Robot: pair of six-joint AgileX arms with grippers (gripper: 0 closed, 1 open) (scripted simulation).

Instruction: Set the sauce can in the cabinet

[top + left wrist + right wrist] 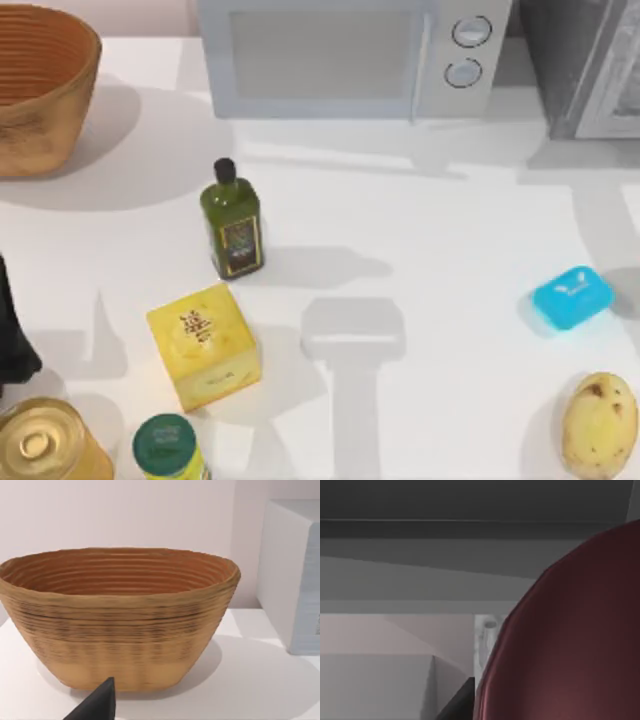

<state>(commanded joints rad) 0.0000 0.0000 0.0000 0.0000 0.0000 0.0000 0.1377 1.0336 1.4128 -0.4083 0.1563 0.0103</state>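
- filling the right wrist view, the sauce can's maroon top sits close before the cabinet's grey interior; right pincer state: cannot tell.
- left arm parked at table's left edge, near basket; grip unclear.

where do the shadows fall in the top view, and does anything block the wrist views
Top view: the olive-oil bottle and yellow box cast soft shadows toward the table's right. Right wrist view: the sauce can sits close against the lens as a maroon mass. Left wrist view: the basket shades the table beneath it.
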